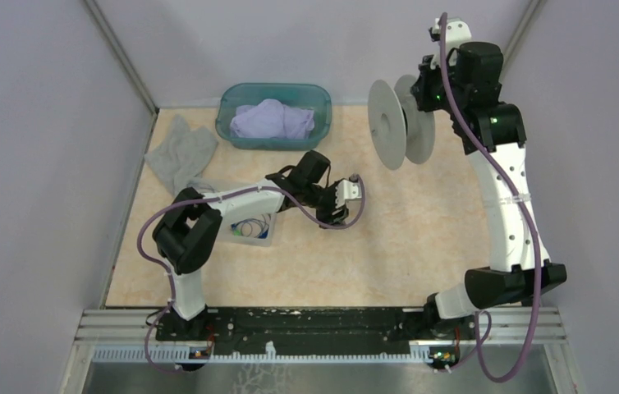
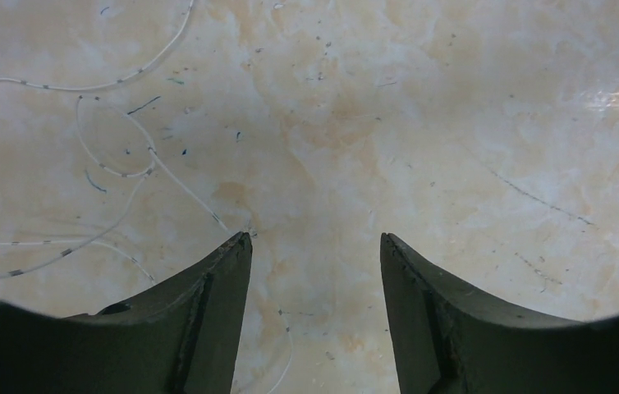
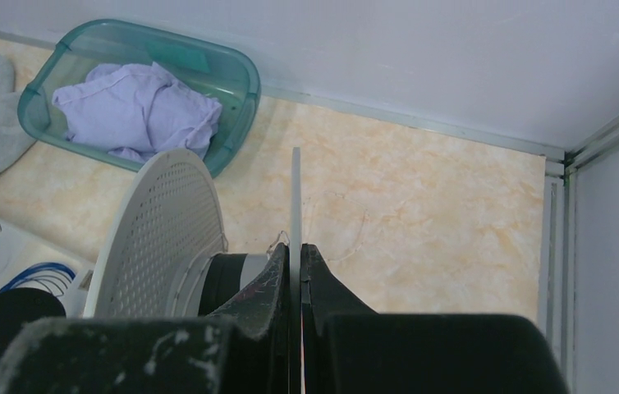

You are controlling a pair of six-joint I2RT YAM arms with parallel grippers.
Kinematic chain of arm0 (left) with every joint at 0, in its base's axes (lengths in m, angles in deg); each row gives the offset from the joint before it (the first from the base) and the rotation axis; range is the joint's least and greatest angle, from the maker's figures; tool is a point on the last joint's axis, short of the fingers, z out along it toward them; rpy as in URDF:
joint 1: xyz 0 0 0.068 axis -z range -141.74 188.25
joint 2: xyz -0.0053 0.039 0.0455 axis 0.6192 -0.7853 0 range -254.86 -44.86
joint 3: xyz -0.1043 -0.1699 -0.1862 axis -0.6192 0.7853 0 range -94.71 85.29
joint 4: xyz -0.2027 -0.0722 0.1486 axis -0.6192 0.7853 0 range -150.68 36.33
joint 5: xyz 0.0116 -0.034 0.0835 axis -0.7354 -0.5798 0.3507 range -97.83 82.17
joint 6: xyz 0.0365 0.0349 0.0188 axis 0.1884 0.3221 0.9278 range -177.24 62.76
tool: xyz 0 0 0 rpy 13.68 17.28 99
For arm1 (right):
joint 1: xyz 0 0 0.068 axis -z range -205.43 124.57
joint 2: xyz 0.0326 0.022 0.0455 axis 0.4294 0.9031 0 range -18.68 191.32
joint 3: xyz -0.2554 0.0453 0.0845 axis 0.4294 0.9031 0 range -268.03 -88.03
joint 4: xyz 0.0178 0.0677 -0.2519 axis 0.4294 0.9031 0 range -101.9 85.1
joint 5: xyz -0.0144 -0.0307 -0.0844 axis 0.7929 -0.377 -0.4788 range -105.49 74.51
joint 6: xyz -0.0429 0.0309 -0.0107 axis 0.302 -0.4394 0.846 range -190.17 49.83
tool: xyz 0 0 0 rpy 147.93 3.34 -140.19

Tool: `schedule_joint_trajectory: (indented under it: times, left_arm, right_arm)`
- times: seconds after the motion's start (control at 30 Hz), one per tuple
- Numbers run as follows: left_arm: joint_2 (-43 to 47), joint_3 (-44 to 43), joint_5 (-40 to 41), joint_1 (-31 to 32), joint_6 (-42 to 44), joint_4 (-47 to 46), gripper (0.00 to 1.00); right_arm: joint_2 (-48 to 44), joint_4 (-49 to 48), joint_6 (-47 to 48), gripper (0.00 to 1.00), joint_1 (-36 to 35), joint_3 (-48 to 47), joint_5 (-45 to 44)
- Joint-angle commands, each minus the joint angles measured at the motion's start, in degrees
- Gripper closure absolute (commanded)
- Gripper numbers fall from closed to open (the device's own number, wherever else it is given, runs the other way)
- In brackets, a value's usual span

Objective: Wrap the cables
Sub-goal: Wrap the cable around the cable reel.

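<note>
**Operator:** Report the left half of the tabletop.

**Technician:** Thin blue cables lie coiled in a shallow white tray, between the left edge and the centre. Just right of the tray, the left gripper hovers low with its fingers well apart and nothing between them. A thin whitish cable lies in loose loops on the tabletop, and one strand ends beside a fingertip.

**Operator:** And the right half?

**Technician:** Near the back edge, the right gripper is clamped tight on one flange of a grey two-disc plastic spool.

**Operator:** Step in hand?

**Technician:** Judged: acquiring the whitish cable for winding. Next move: centre the open fingers over a strand and close. Then carry the strand to the spool core without snagging the loops.
</note>
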Motion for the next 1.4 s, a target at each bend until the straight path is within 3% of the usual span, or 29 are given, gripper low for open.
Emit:
schedule_joint_trajectory:
  times: [0.0,0.43,0.63,0.87,1.37]
  left_arm:
    - [-1.0,-0.7,4.7,-0.2,4.1,-0.3,0.35]
    - [-5.6,-1.9,10.7,-0.2,4.2,-5.0,0.42]
    - [0.6,-0.1,-2.0,-1.0,9.7,2.8,0.37]
    - [4.4,-1.6,-4.1,-4.4,6.9,5.0,0.34]
    - [-8.8,-10.2,-12.6,-7.7,-0.9,4.8,0.32]
  right_arm:
    - [-3.8,-3.5,0.0,1.0,0.4,-3.8,-0.3]
    - [-4.0,-3.3,0.4,1.0,0.4,-2.6,0.0]
    - [-3.6,-3.4,1.0,1.0,0.4,-1.7,-0.3]
    - [-3.9,-3.5,0.9,1.0,0.4,-0.7,0.7]
    - [-4.7,-3.4,1.9,1.0,0.4,-0.5,-0.2]
